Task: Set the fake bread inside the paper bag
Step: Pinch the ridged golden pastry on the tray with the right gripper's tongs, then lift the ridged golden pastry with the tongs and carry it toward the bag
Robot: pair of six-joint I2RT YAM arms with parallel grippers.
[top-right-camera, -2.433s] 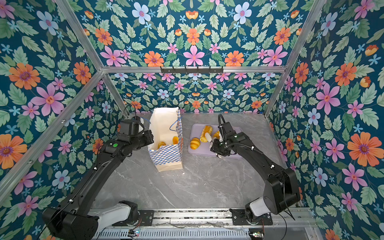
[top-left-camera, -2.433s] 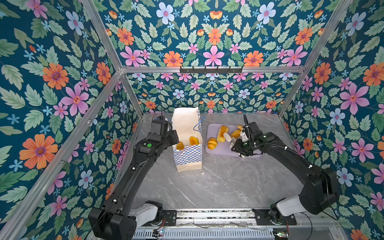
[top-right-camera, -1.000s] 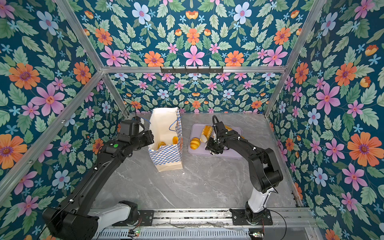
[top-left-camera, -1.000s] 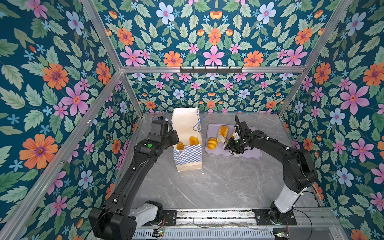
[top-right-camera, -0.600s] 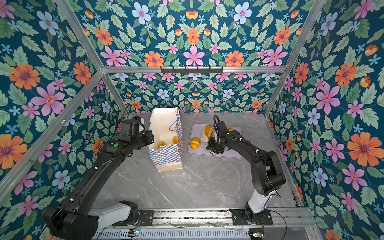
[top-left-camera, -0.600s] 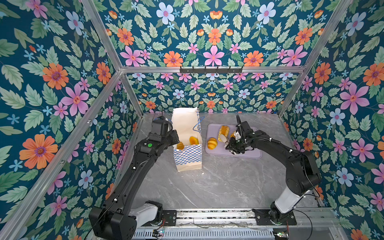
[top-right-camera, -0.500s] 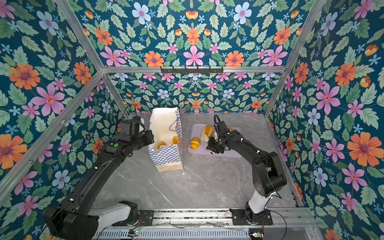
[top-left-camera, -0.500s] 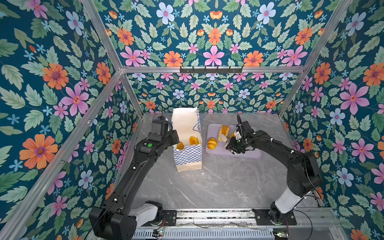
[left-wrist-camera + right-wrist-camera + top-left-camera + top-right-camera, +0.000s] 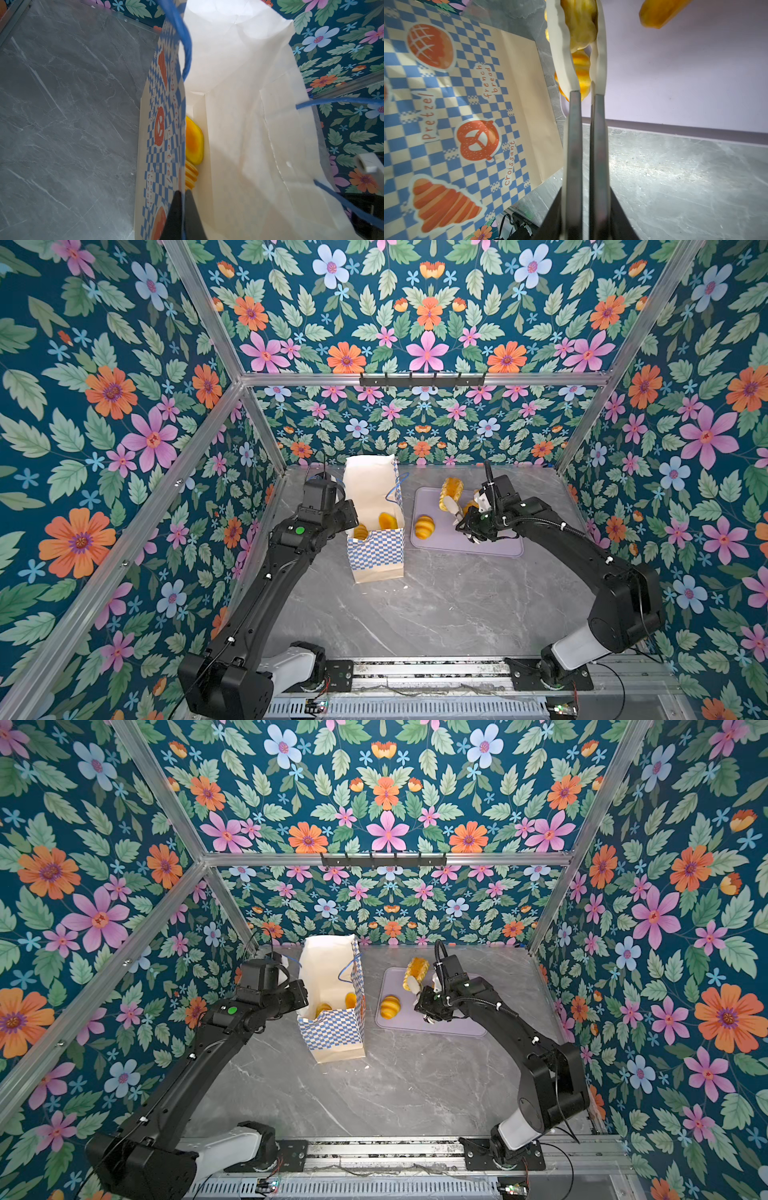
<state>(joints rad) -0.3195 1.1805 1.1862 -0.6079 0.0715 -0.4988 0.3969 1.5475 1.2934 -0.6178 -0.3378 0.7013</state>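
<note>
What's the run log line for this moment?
left hand: shut on paper bag rim | right hand: shut on ridged loaf | croissant: on lilac tray | two bread pieces: in bag

Glossy plastic bread (image 9: 424, 526); matt paper bag (image 9: 376, 551); smooth marble-look table (image 9: 436, 605); matt lilac tray (image 9: 498, 547).

Both top views bright, evenly lit, sharp. Soft sheen, faint shadows on tabletop (image 9: 436, 614). Left wrist view: paper bag (image 9: 239, 104) interior softly lit, near cord handle (image 9: 185, 41) blurred. Right wrist view: close foreground soft, glare patch on tabletop.
</note>
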